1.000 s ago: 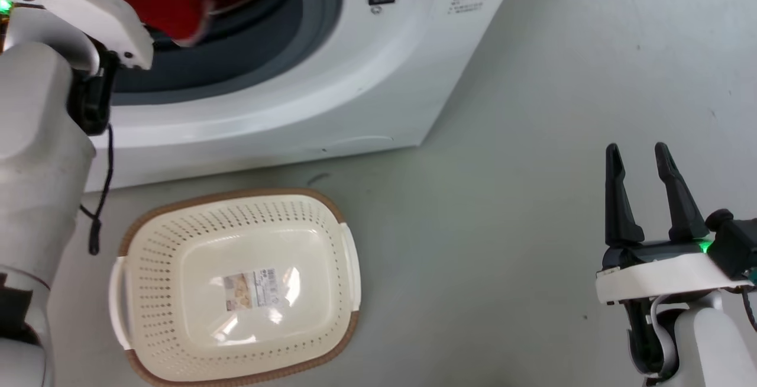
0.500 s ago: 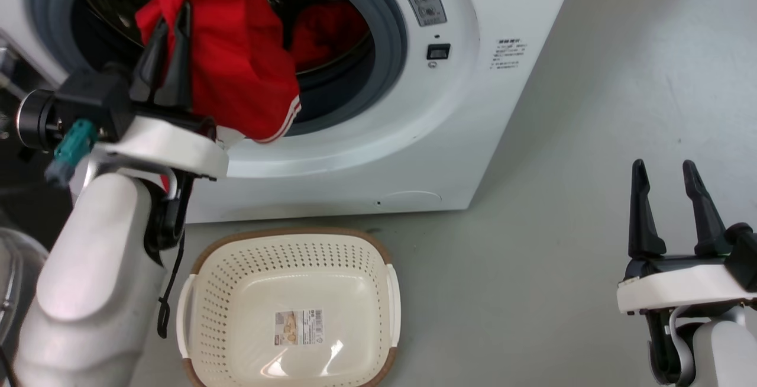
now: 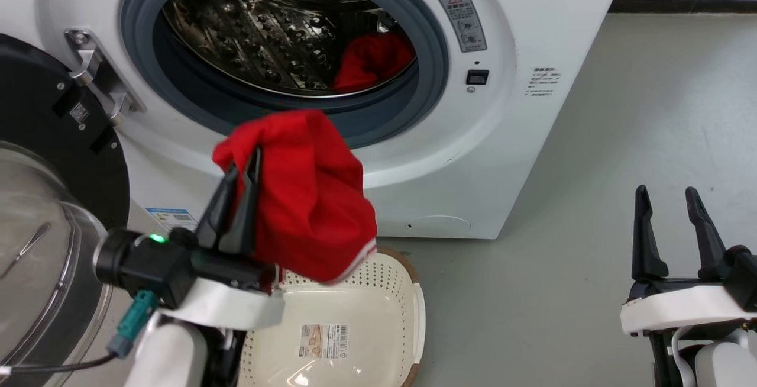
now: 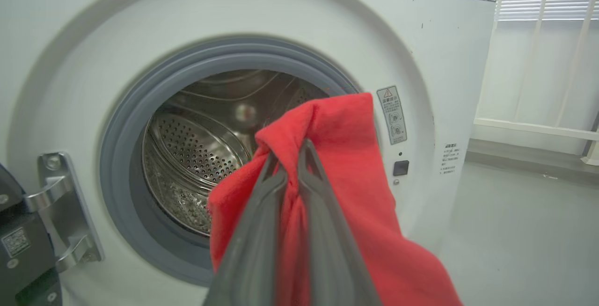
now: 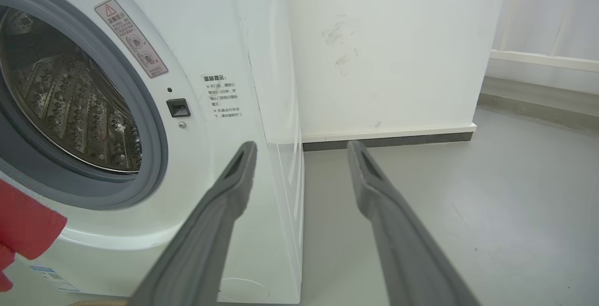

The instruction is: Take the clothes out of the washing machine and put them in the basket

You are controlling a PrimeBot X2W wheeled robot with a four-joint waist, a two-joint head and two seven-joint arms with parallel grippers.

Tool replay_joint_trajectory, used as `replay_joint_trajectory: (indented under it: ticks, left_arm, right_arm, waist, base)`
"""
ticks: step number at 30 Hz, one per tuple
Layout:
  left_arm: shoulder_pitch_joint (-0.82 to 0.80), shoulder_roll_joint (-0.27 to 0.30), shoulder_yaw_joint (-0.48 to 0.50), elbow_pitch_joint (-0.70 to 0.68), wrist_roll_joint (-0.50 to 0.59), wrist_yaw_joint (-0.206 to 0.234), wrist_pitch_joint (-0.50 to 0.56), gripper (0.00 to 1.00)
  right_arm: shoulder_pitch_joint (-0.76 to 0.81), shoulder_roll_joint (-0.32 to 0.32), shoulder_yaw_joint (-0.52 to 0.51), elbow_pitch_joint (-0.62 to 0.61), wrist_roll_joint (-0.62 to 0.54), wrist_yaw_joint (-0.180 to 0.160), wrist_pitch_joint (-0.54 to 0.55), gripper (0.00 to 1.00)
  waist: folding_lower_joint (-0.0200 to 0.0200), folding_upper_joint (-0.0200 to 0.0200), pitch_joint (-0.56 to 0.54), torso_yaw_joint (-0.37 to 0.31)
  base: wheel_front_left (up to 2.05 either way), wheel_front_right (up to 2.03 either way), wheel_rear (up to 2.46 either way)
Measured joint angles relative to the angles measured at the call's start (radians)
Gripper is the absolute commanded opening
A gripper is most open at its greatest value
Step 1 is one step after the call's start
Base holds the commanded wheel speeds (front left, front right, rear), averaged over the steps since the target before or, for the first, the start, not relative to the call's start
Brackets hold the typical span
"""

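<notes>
The left gripper point(image 3: 244, 161) has its fingers clenched on a fold of one red garment point(image 3: 307, 209). The garment hangs free in front of the washing machine point(image 3: 520, 138), below the porthole, and its lower edge is above the far rim of the basket point(image 3: 378, 277). The second red garment point(image 3: 372, 61) lies in the drum point(image 3: 254, 38), at 1 o'clock from the held one. The right gripper point(image 3: 666, 192) is at 4 o'clock in the head view, fingers released and empty, above the floor point(image 3: 591, 197).

I judge the step to be the carrying to the basket. Most of the cloth hangs at 4 o'clock from the fingers. So the arm should bring the hanging part, not the fingers, over the middle of the basket. It should come toward 6 o'clock, go down until the hem is inside the walls, and only then let go.

The left arm covers the basket's 9 o'clock side, and its near edge is cut off. How deep the fold sits between the fingers, I cannot tell.
</notes>
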Motion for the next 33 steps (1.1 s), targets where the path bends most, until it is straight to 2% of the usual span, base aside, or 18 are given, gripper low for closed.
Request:
replay_joint_trajectory:
  ticks: [1, 5, 13, 19, 25, 33]
  left_arm:
    - [0.038, -0.021, 0.000, 0.006, 0.001, -0.012, 0.000, 0.00]
    - [0.084, -0.038, -0.003, 0.060, 0.009, -0.030, 0.000, 0.00]
    - [0.083, -0.050, 0.005, 0.309, 0.020, -0.053, 0.000, 0.00]
    - [-0.023, -0.050, -0.015, 0.568, -0.004, -0.061, 0.000, 0.00]
    - [-0.185, -0.049, -0.029, 0.741, -0.026, -0.062, 0.000, 0.00]
    - [-0.377, -0.013, -0.046, 0.946, -0.047, -0.062, 0.000, 0.00]
  right_arm:
    - [0.000, 0.000, -0.001, -0.001, -0.005, 0.000, 0.000, 1.00]
    - [0.000, 0.000, 0.003, -0.004, -0.010, 0.000, 0.000, 1.00]
    - [-0.021, 0.000, 0.012, -0.024, -0.029, 0.000, 0.000, 1.00]
    - [-0.058, 0.000, 0.006, -0.046, -0.049, 0.000, 0.000, 1.00]
    - [-0.098, 0.000, 0.011, -0.083, -0.075, 0.000, 0.000, 1.00]
    - [-0.124, 0.000, 0.010, -0.121, -0.081, 0.000, 0.000, 1.00]
  waist:
    - [0.0000, 0.0000, 0.005, 0.008]
    - [0.0001, 0.0000, 0.022, 0.015]
    - [0.0001, 0.0000, 0.110, 0.015]
    - [0.0003, 0.0000, 0.220, 0.006]
    - [0.0003, 0.0000, 0.353, -0.008]
    - [0.0004, 0.0000, 0.533, -0.035]
  base:
    - [0.00, 0.00, 0.00]
    - [0.00, 0.00, 0.00]
    - [0.00, 0.00, 0.00]
    - [0.00, 0.00, 0.00]
    - [0.00, 0.00, 0.00]
    - [0.00, 0.00, 0.00]
